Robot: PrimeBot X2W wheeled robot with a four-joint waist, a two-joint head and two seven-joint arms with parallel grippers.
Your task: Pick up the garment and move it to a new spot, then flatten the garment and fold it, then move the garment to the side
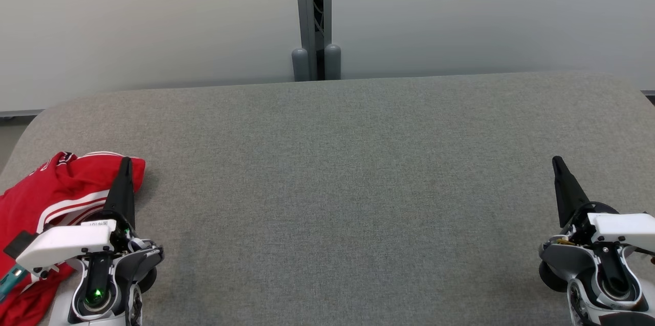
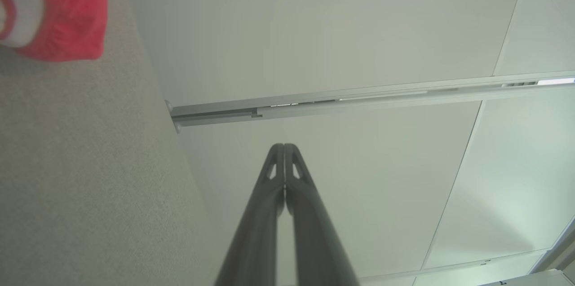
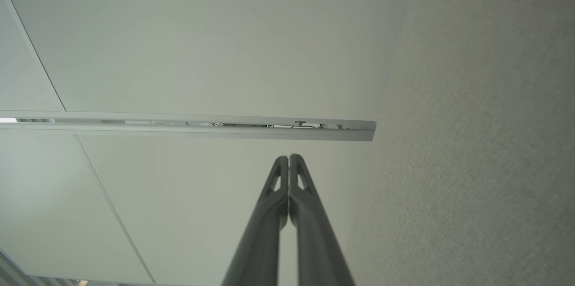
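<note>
The garment (image 1: 56,198) is red with white stripes and lies crumpled at the table's near left corner. My left gripper (image 1: 126,162) rises above its right edge, shut with nothing held. In the left wrist view its fingertips (image 2: 284,147) meet, and a red and white bit of the garment (image 2: 67,12) shows at the top left. My right gripper (image 1: 557,160) stands at the lower right of the head view, far from the garment. Its two fingers are pressed together and hold nothing, as the right wrist view shows at the gripper (image 3: 289,158).
The grey fabric-covered table (image 1: 348,172) stretches wide between the two arms. A pale wall runs behind it, with a grey metal post (image 1: 313,19) at the middle of the far edge. The table's left corner is rounded near the garment.
</note>
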